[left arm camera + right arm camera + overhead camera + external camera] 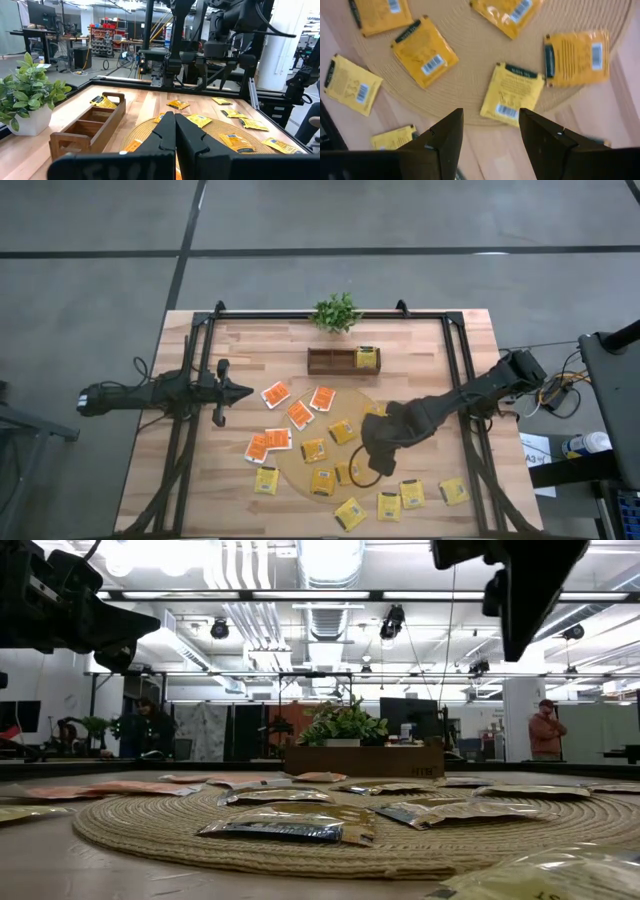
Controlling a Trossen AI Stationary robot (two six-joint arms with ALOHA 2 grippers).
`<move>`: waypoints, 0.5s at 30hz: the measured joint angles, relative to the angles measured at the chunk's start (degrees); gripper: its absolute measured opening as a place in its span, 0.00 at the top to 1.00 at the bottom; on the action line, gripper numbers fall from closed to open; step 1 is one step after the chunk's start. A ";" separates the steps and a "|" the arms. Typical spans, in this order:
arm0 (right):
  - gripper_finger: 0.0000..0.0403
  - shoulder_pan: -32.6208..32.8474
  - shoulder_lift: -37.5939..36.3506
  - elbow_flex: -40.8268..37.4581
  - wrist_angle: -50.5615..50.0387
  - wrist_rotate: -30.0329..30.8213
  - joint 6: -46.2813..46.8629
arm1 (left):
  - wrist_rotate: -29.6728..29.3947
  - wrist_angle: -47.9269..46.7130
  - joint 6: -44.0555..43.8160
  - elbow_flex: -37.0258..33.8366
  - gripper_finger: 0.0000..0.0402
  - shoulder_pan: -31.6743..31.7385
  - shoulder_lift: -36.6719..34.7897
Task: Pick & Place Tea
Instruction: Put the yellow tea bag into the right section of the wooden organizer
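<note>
Right gripper [490,142] hangs over the right side of the large round woven tan mat [372,402], fingers spread wide with nothing between them. Directly beyond the gap in its wrist view lies one yellow square tea packet [513,94], flat on the mat's rim and untouched.

Left gripper [175,137] hovers over the left side of the light wooden slatted table [200,480], well apart from the mat; fingers pressed together, empty.

Long dark wooden divided tray [335,361] sits near the far edge, one yellow packet [367,358] standing in its right-hand compartment.

Small green potted plant [336,312] stands just behind the tray.

Yellow tea packets [322,480] scattered on the mat and on bare wood along the near edge. Orange-red packets with white edging [300,415] cluster at the mat's left side.
</note>
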 joint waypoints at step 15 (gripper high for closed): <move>0.53 -0.92 2.34 -0.37 -2.97 -10.74 6.12 | 0.00 0.00 -0.01 0.02 1.00 -0.02 -0.02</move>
